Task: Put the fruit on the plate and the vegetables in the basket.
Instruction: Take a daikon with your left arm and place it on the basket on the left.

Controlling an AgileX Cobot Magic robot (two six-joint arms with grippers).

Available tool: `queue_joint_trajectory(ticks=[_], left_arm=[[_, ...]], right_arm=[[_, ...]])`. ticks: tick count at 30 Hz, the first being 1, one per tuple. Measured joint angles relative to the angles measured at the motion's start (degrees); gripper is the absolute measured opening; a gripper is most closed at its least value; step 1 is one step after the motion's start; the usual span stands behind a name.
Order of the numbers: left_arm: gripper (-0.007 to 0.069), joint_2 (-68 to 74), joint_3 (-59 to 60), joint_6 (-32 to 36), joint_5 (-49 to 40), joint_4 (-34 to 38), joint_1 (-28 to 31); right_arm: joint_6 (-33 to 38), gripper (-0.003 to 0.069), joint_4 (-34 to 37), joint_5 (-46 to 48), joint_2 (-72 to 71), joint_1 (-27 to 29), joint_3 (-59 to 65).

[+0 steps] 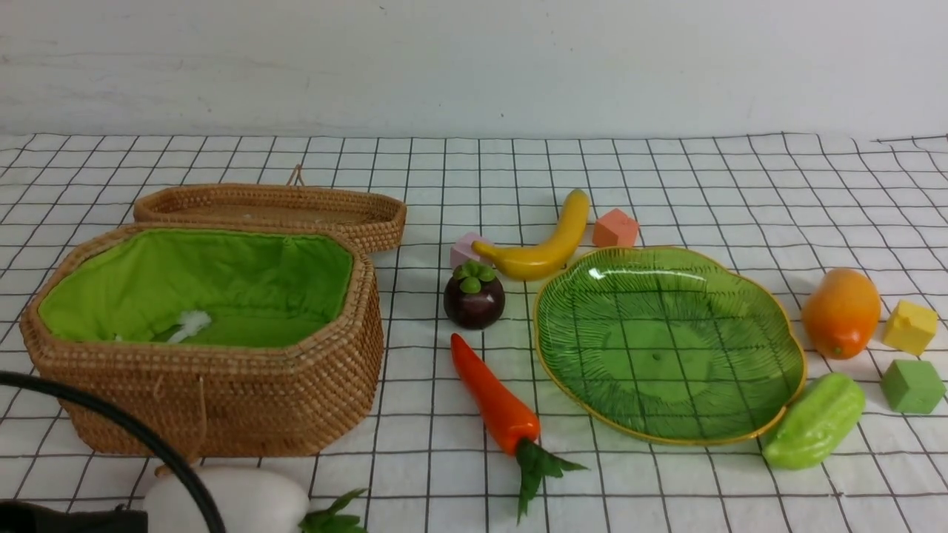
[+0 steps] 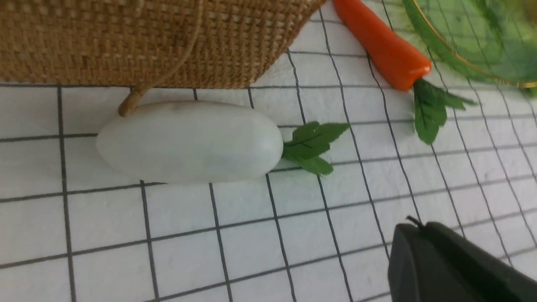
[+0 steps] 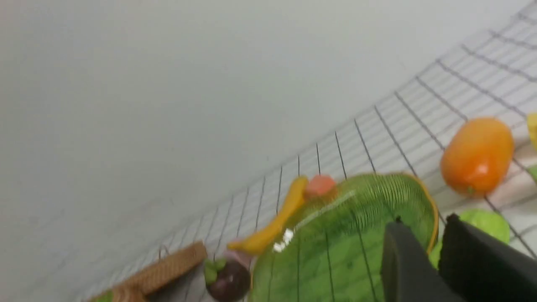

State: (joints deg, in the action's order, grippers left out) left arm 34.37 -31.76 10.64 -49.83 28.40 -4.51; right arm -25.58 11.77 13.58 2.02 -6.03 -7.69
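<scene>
Front: yellow banana (image 1: 544, 244), purple mangosteen (image 1: 474, 296) and orange carrot (image 1: 492, 392) lie on tabletop (image 1: 666, 185) between green-lined wicker basket (image 1: 259, 400) and ribbed green plate (image 1: 666, 348). Mango (image 1: 840, 311) and gourd (image 1: 815, 422) lie right of plate.
Left wrist: white radish (image 2: 188, 140) just beside basket's near wall. Left gripper (image 2: 415, 228) jaws pressed together.
Right wrist: right gripper (image 3: 424, 222) jaws slightly spread, bare.

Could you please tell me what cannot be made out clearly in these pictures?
- Front view: the radish is cut off by the bottom edge and crossed by a black cable.
- Front view: the white scrap in the basket is too small to identify.
- Right wrist view: blurred; the gourd is mostly hidden behind the right hand.
- Front view: the pink cube is partly hidden behind the banana.
</scene>
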Motion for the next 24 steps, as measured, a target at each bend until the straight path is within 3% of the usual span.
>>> queue_joint_trajectory(ticks=[4,6,7,8,11,18,24], left_arm=[[-0.0013,5.9,-5.6,3.7,-5.8,0.0,0.0],[-0.0013,9.5,-8.4,4.8,-8.2,-0.1,-0.2],[-0.0013,9.5,-8.4,4.8,-8.2,-0.1,-0.2],[-0.0013,11.5,-10.2,5.1,-9.1,-0.6,-1.4],[-0.0013,14.7,-12.5,5.1,-10.4,-3.7,-7.3],[-0.0013,16.9,-13.5,4.4,-14.2,-19.6,-25.7],[-0.0013,16.9,-13.8,5.4,-13.1,-23.1,-28.2]], right_arm=[[8.5,0.0029,0.1,21.6,8.7,-5.5,-14.3],[15.5,0.0008,0.6,36.7,16.2,-10.0,-24.1],[16.1,0.0008,0.7,37.9,16.8,-10.3,-25.0],[20.3,0.0006,1.5,45.8,20.8,-12.7,-31.2],[27.7,0.0005,3.8,56.3,27.0,-16.6,-43.4],[38.5,0.0004,10.6,58.8,29.0,-18.7,-58.5],[41.8,0.0006,10.5,58.8,28.9,-18.8,-59.8]])
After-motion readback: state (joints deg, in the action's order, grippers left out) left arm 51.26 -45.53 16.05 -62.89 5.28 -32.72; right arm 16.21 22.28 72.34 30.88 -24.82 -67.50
